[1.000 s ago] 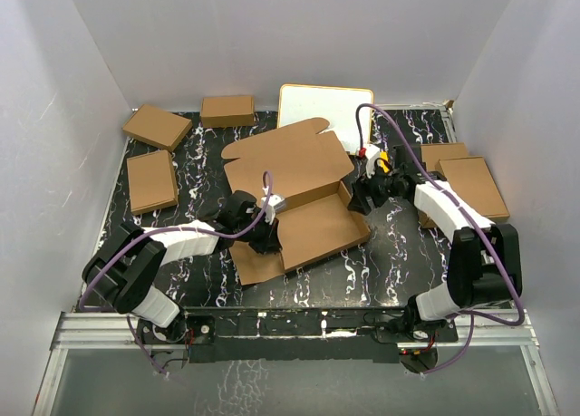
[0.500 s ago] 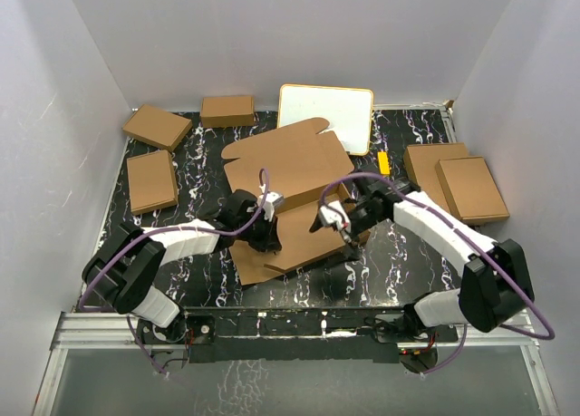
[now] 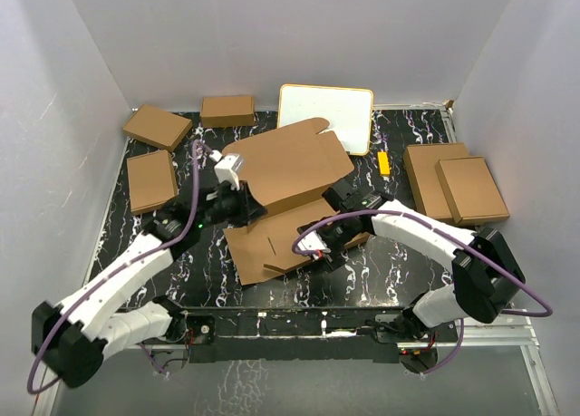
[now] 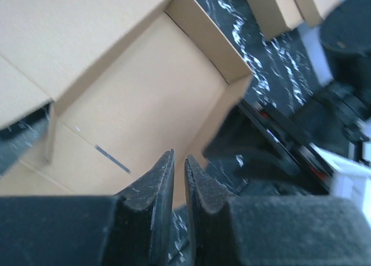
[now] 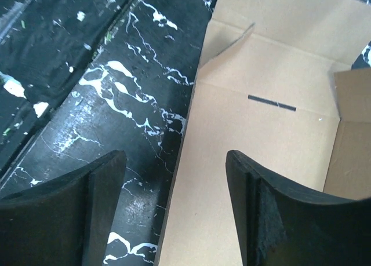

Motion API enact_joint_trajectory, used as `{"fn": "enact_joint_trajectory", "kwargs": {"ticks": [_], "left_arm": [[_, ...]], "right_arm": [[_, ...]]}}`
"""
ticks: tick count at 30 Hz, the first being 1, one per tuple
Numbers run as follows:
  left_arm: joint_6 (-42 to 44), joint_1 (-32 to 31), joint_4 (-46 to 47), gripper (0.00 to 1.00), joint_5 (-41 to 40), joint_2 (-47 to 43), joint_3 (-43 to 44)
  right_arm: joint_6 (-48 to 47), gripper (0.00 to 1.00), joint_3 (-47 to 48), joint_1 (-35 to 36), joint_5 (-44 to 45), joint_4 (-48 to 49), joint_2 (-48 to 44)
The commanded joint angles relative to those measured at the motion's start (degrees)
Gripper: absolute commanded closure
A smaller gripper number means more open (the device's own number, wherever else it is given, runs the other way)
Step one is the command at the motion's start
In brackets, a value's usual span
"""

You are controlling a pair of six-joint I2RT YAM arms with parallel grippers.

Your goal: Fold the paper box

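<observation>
Both arms had shifted in that last second. On the left, the arm had lifted away from the near left corner of the plain brown die-cut cardboard paper box [image 3: 290, 167] and stretched out along its left edge. The right arm had swung in from the box's right side to its near edge. The box itself had hardly budged, and it lay mid-table on the black marbled table top [image 3: 399, 253] with its big lid panel tilted up at the back.

Left of the box's middle, the left gripper [image 4: 178, 160] hung over the open tray. Its jaws were all but pressed together, with a thin slit between them and nothing in it. At the near edge, the right gripper [image 5: 174, 156] had its jaws spread wide. One finger was over the table and the other over the cardboard, with the sheet's edge running between them, not yet pinched.

As I saw it, nothing was pinning the sheet. A lift at that near edge could drag or pivot the whole box on the table rather than bend the flap. A skewed bite might crease it off the score or tear it at the slit [image 5: 271, 102]. The purple cable [image 3: 304, 233] looping over the tray might also catch a raised wall.
</observation>
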Motion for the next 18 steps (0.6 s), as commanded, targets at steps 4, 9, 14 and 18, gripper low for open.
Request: {"fn": "enact_joint_trajectory", "kwargs": {"ticks": [4, 9, 14, 18], "left_arm": [[-13.9, 0.0, -8.7, 0.89, 14.1, -13.5, -11.6], [-22.0, -1.0, -1.9, 0.90, 19.3, -17.6, -20.2], [-24.3, -4.0, 1.8, 0.80, 18.3, -12.9, -22.1], [-23.9, -7.5, 4.8, 0.71, 14.6, -7.6, -21.7]], "right_arm": [[1.4, 0.32, -3.2, 0.8, 3.5, 8.4, 0.4], [2.6, 0.43, -5.4, 0.9, 5.4, 10.6, 0.2], [3.6, 0.51, -6.6, 0.9, 7.3, 11.6, -0.3], [4.9, 0.54, -7.6, 0.8, 8.3, 12.3, -1.6]]}}
